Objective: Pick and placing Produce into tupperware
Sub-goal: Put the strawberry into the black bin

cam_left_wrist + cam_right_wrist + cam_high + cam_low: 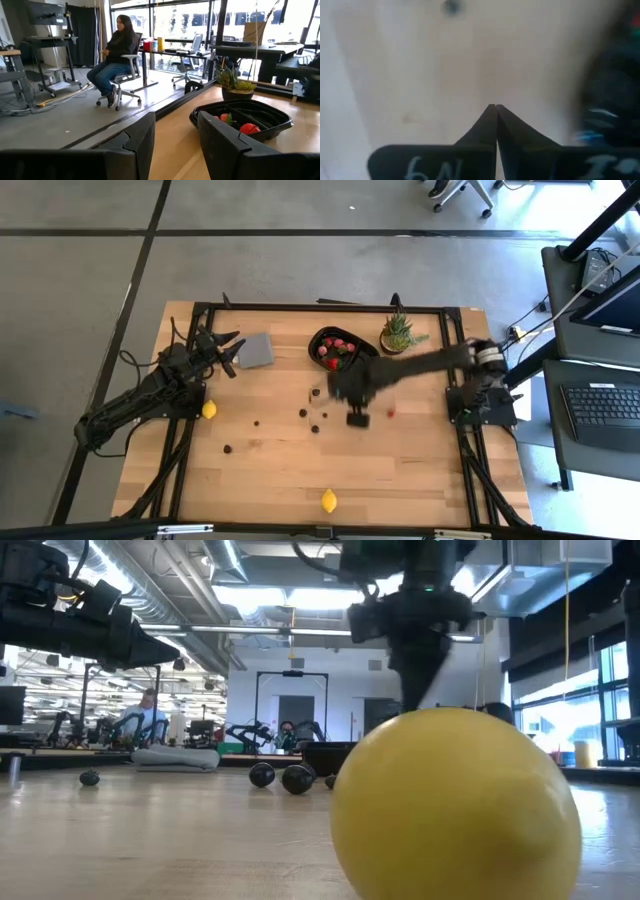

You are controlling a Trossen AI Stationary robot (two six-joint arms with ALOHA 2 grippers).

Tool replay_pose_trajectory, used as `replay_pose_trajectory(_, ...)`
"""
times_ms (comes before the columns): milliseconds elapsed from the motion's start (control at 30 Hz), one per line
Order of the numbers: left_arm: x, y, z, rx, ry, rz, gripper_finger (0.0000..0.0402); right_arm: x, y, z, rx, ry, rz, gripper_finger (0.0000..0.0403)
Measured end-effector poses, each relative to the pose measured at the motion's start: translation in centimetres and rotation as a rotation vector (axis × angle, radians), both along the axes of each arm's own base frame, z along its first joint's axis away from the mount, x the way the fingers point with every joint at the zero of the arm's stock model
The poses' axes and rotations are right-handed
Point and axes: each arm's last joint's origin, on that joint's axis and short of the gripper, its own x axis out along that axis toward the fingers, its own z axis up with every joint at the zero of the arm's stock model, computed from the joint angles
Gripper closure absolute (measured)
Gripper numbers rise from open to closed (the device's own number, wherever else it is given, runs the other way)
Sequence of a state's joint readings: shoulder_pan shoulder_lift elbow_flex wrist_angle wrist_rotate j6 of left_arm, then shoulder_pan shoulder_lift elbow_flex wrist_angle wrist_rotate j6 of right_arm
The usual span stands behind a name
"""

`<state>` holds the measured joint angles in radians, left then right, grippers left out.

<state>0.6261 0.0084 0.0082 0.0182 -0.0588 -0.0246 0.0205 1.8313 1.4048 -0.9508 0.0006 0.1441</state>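
Right hand (496,107) hangs over the bench (400,470) just beside the tupperware (343,348), its fingertips pressed together on nothing. Red produce (335,350) lies inside the tupperware; dark berries (303,412) sit near it, one lemon (329,501) well apart. Left hand (175,132), narrowly parted and empty, waits beyond the grey square piece (256,351) from the tupperware.

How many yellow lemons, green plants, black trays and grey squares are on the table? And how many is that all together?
Yellow lemons: 2
Green potted plants: 1
Black trays: 1
Grey squares: 1
Total: 5
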Motion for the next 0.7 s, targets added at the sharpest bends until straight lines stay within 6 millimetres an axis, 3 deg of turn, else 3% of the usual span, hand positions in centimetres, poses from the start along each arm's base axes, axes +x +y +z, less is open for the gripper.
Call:
replay_pose_trajectory(167, 0.0, -0.1, 0.0, -0.001, 0.002, -0.025, 0.0261, -1.1, -3.3, 1.7, 0.01, 0.002, -0.07, 0.0381)
replay_pose_trajectory(333, 0.0, -0.1, 0.0, -0.001, 0.003, -0.025, 0.0261, -4.1, -5.1, 2.0, 0.038, 0.254, -0.315, 0.0386)
replay_pose_trajectory(533, 0.0, -0.1, 0.0, -0.002, 0.002, -0.025, 0.0261, -6.8, -6.0, 1.7, 0.025, 0.505, -0.715, 0.0381)
replay_pose_trajectory(700, 0.0, -0.1, 0.0, -0.002, 0.003, -0.027, 0.0261, -7.7, -5.4, 0.0, 0.039, 0.579, -0.786, 0.0339)
